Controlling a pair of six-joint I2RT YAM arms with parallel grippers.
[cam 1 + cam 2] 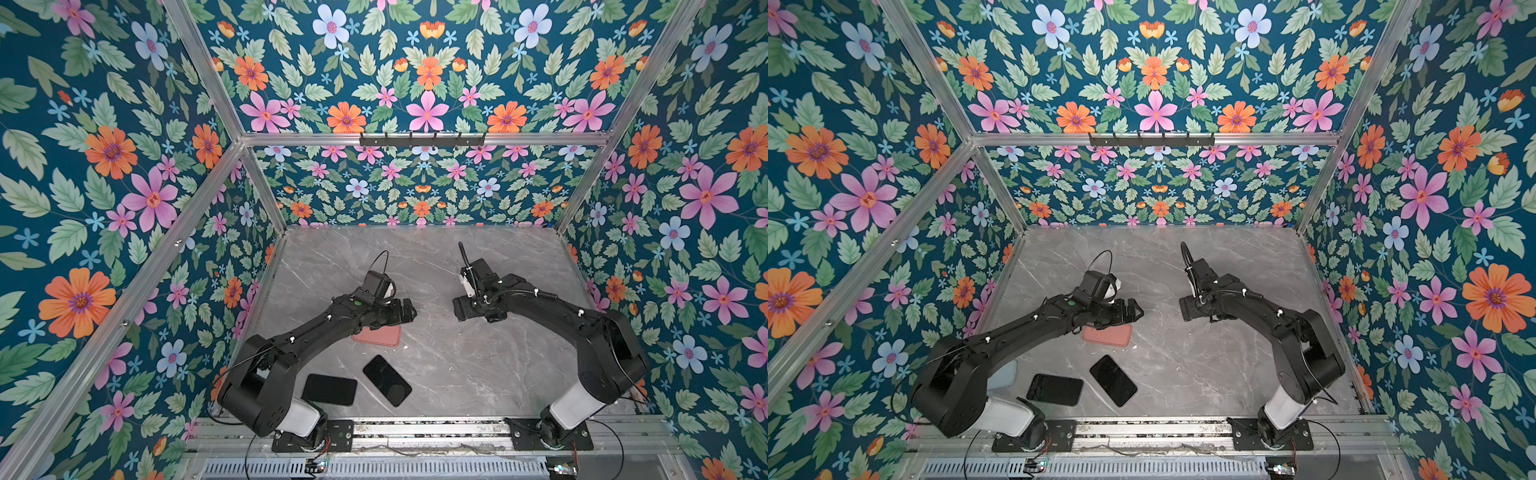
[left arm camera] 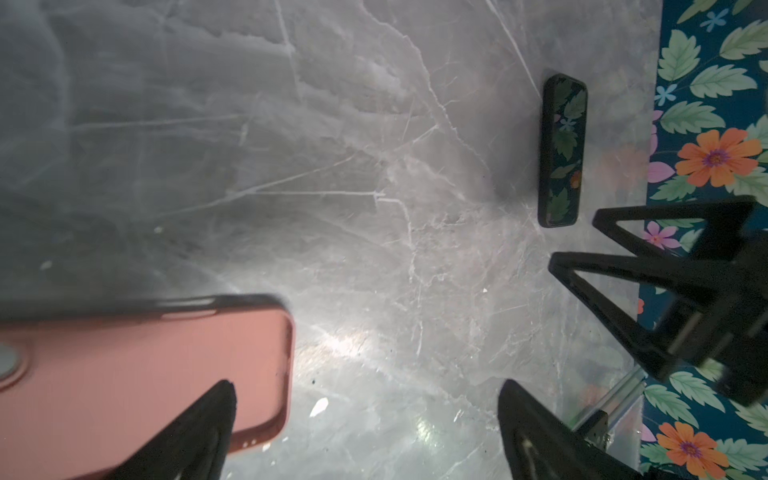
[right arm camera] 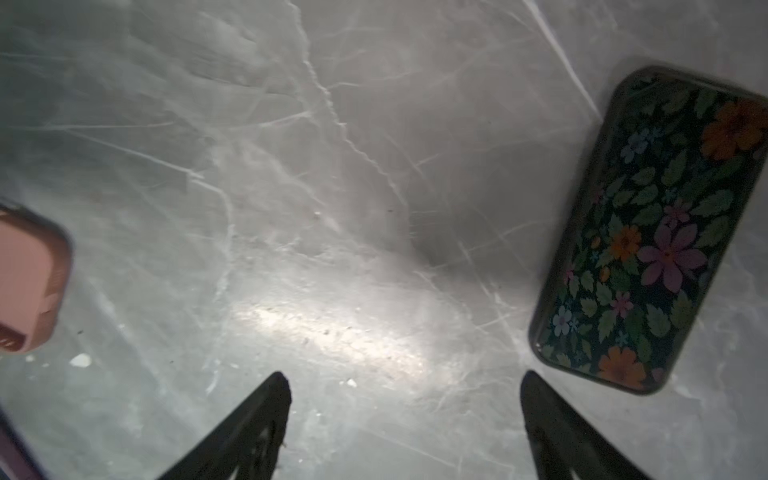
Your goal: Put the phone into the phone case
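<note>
In both top views the left gripper [image 1: 409, 311] is seen wide open right by the pink case [image 1: 378, 336], and the right gripper [image 1: 458, 309] is open too, with nothing held. The phone [image 1: 386, 380] is laid flat on the table [image 1: 478, 365], near the pink case but apart from it. A second dark slab [image 1: 329, 389] cannot be told as phone or case, and a pale blue thing [image 1: 1007, 372] is mostly hidden under the left arm [image 1: 1017, 330]

In the left wrist view the pink case [image 2: 145, 365] is cut off, so its hollow side cannot be checked

In the right wrist view the phone [image 3: 656, 232] is shown nearly whole; it should be gripped by its long sides and kept level
</note>
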